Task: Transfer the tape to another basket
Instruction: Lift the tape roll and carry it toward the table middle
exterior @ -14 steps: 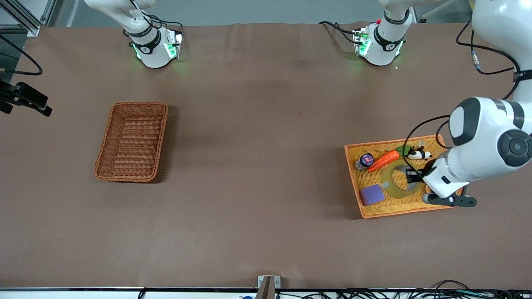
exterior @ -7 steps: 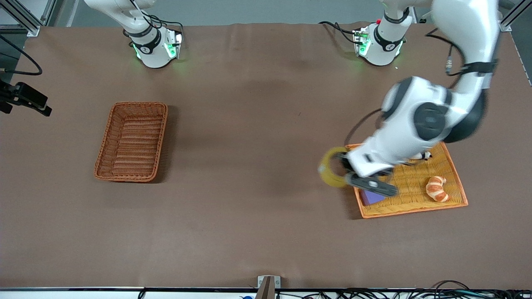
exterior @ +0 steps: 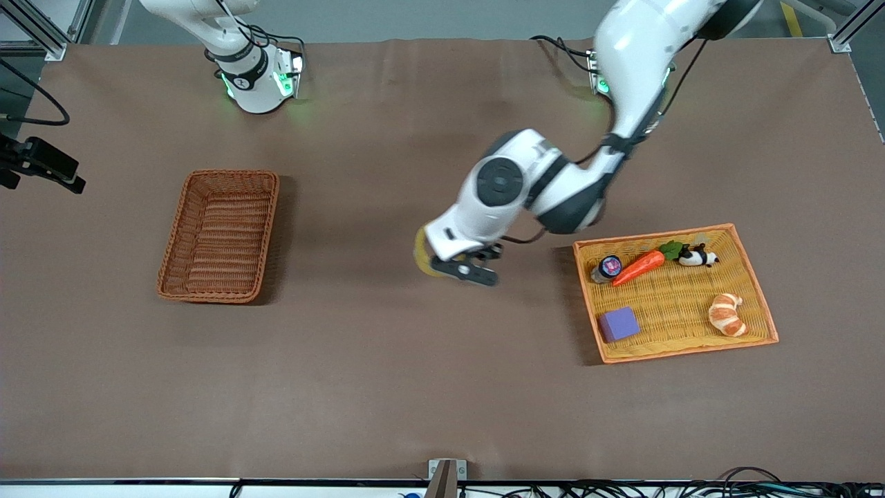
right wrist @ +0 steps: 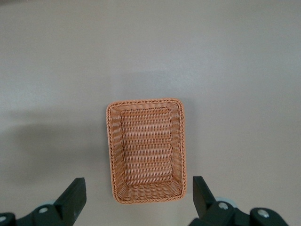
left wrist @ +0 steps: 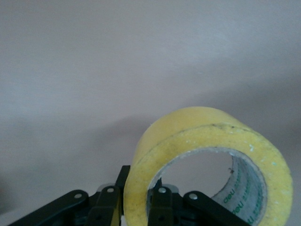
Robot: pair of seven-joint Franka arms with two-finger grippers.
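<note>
Up above the middle of the brown table (exterior: 387, 360), the left gripper (exterior: 453, 266) hangs in the air with the tape (left wrist: 207, 165) caught in it, its jaws pinching the wall of the roll, one finger inside the ring and one against the yellow outside. From the front only a sliver of the yellow roll shows past the white wrist; in the left wrist view the roll stands on edge, its grey core with green print facing the lens, and nothing but bare tabletop lies under it. It is over the open stretch between the two containers, well apart from both. The basket (exterior: 220, 235), reddish-brown wicker with deep sides, sits toward the right arm's end of the table. The right gripper (right wrist: 136, 200) is up high over that basket, looking straight down on it, its jaws spread wide; the right arm waits. Toward the left arm's end lies the yellow tray (exterior: 757, 294) with its orange rim, holding a carrot (exterior: 639, 266), a small panda toy (exterior: 697, 256), a round-capped jar (exterior: 608, 267) just beside the carrot, a purple block (exterior: 618, 324) and a croissant (exterior: 727, 313), the last two nearer the front camera.
</note>
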